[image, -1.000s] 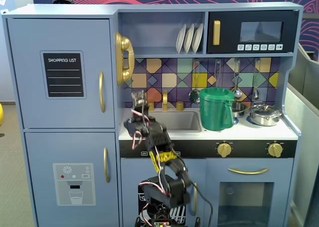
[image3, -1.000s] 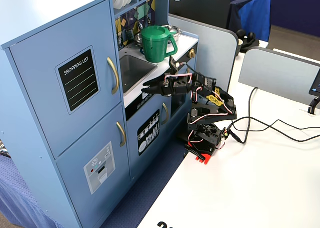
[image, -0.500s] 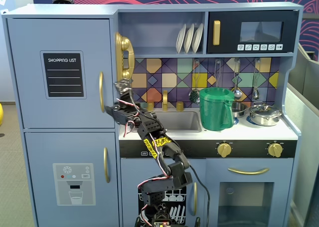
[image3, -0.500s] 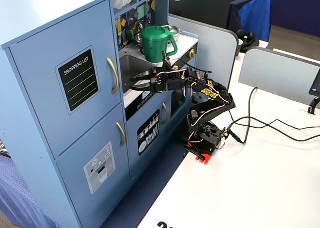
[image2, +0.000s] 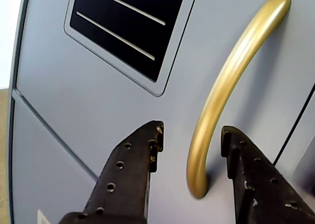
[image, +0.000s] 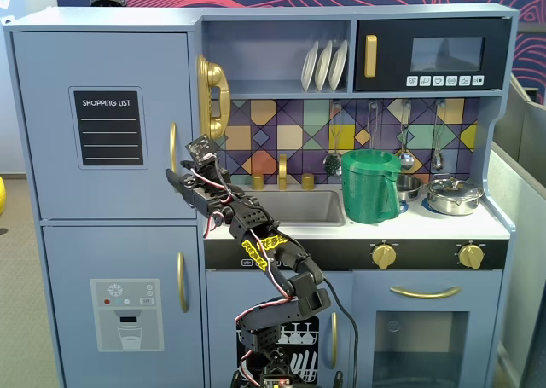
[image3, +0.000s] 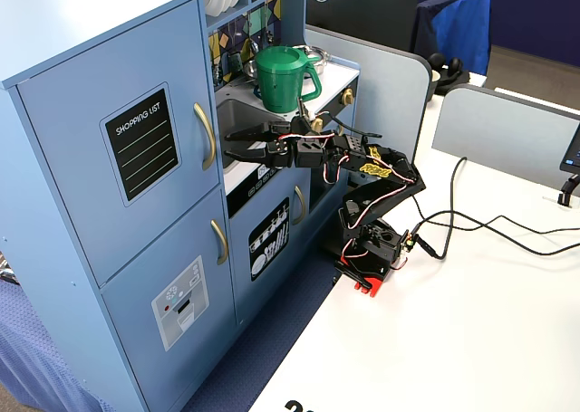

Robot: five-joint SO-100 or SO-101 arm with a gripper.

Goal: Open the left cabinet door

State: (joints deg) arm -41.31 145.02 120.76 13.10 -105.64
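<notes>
Left cabinet door [image: 107, 124] shut; the outstretched arm's pincer [image2: 192, 145] gapes wide astride its gold handle [image2: 231, 81], gripping nothing.

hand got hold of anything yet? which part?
Nothing held. The hand is open, its fingers straddling the lower end of the gold handle on the left cabinet door, not clamped on it.
</notes>
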